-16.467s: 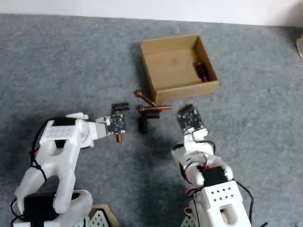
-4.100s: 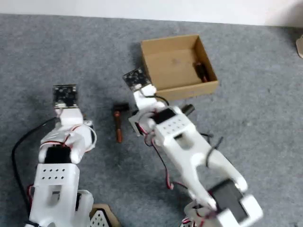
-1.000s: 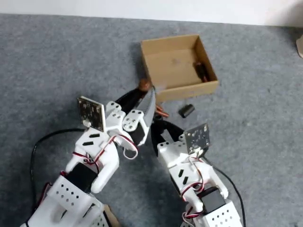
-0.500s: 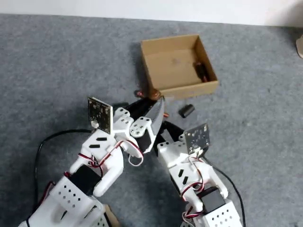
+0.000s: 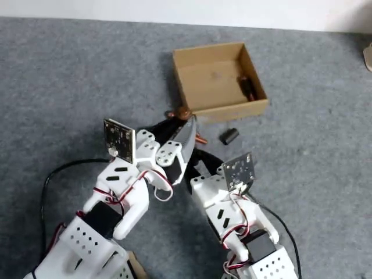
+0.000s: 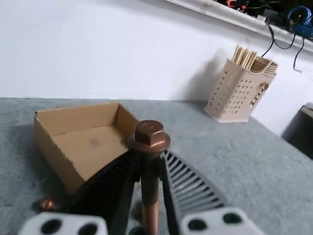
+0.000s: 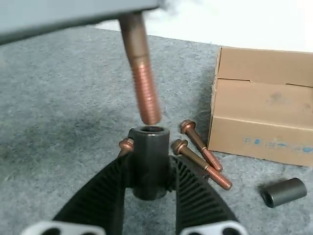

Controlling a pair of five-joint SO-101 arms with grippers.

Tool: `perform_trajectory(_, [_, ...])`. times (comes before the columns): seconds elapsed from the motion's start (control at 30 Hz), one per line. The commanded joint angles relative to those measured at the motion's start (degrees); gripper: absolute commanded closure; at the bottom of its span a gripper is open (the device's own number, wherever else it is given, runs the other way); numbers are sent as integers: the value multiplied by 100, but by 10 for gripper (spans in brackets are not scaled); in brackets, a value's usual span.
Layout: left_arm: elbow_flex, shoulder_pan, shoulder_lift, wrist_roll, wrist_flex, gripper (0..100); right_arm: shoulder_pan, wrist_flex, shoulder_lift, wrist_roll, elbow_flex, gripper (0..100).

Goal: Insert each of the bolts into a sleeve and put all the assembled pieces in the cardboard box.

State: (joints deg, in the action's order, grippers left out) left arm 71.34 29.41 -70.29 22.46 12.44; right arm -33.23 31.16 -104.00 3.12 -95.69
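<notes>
While the bolt (image 7: 141,73) hangs upright with its threaded tip just over the mouth of the sleeve (image 7: 149,156), you are at the joining step of this pair; whether the tip has entered the bore cannot be told. Your left gripper (image 6: 148,164) pinches the bolt by its shank below the head, and your right gripper (image 7: 149,166) is pressed around the sleeve, holding it upright above the grey mat (image 5: 87,70).

Just beyond the sleeve, three loose bolts (image 7: 198,142) lie on the mat near the front wall of the cardboard box (image 5: 232,110), and a spare sleeve (image 7: 283,192) lies on its side a little apart from them.

Inside the box, one dark piece (image 5: 247,87) rests against the far side wall; it looks like a finished assembly. By that reading, you have one piece delivered and one pair being mated. The three loose bolts remain to be fitted and boxed.
</notes>
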Motion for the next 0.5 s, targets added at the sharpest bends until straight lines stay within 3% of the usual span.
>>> perform_trajectory(0.0, [-48,-66,-163,-44,-26,995,-31,-13,-92,-79,-804,994])
perform_trajectory(0.47, [136,-92,-163,-26,-9,995,-31,-22,-92,-79,-796,994])
